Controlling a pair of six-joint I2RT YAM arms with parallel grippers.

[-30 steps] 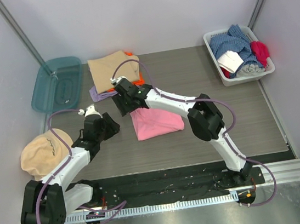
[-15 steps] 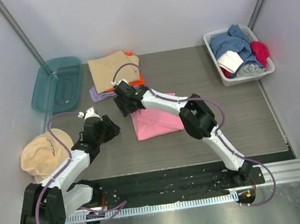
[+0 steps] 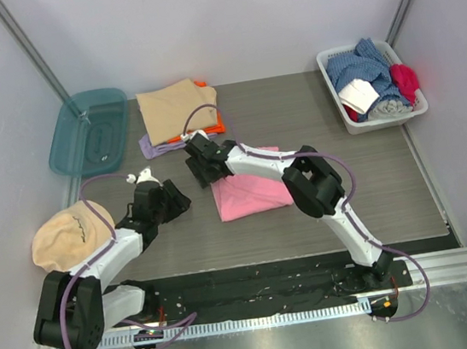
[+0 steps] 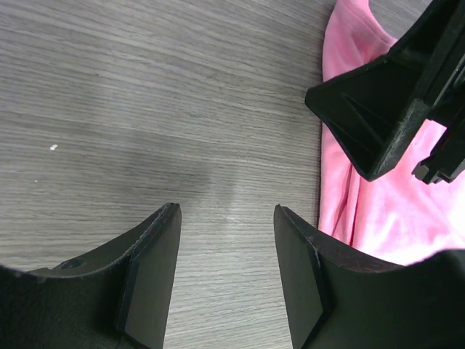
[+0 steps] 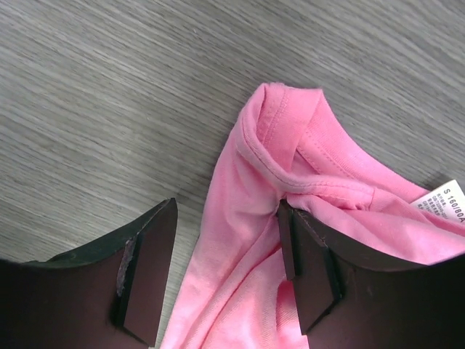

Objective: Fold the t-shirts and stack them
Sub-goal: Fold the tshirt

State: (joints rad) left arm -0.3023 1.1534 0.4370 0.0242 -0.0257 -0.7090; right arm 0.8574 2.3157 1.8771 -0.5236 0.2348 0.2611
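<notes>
A bright pink t-shirt (image 3: 253,193) lies loosely folded in the middle of the table. At the back, a tan t-shirt (image 3: 176,107) tops a stack with an orange one (image 3: 215,126) and a lilac one (image 3: 154,146) beneath it. My right gripper (image 3: 200,165) is low over the pink shirt's far left corner. In the right wrist view it (image 5: 227,218) is open; the pink cloth (image 5: 269,240) bunches between the jaws, the right one pressing into a fold. My left gripper (image 3: 173,201) is open over bare table (image 4: 218,145), left of the pink shirt (image 4: 363,211).
A round tan cap (image 3: 67,239) sits at the left edge beside my left arm. A teal plastic tub (image 3: 90,131) lies at the back left. A white basket (image 3: 355,120) of mixed clothes stands at the back right. Walls close in on both sides.
My right gripper has moved nearer and slightly right, down onto the pink shirt's far left corner. The left gripper has barely moved.
</notes>
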